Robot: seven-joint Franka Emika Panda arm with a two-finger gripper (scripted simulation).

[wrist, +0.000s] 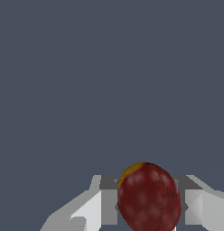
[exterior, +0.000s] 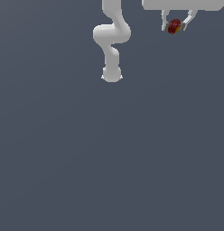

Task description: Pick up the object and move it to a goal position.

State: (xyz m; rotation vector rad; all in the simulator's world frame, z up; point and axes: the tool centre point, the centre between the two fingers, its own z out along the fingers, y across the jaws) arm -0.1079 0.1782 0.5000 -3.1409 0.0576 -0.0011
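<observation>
The object (exterior: 174,26) is a small roundish dark red lump with a yellow-orange patch. It sits between the two white fingers of my gripper (exterior: 176,27) near the upper right of the exterior view. The gripper is shut on it. In the wrist view the object (wrist: 149,197) fills the gap between the two fingers (wrist: 108,205), its yellow patch on the upper edge. No goal marker shows in either view.
The white arm (exterior: 112,40) with its base (exterior: 111,74) stands at the upper middle of the exterior view. A plain dark grey floor (exterior: 109,158) spreads below it.
</observation>
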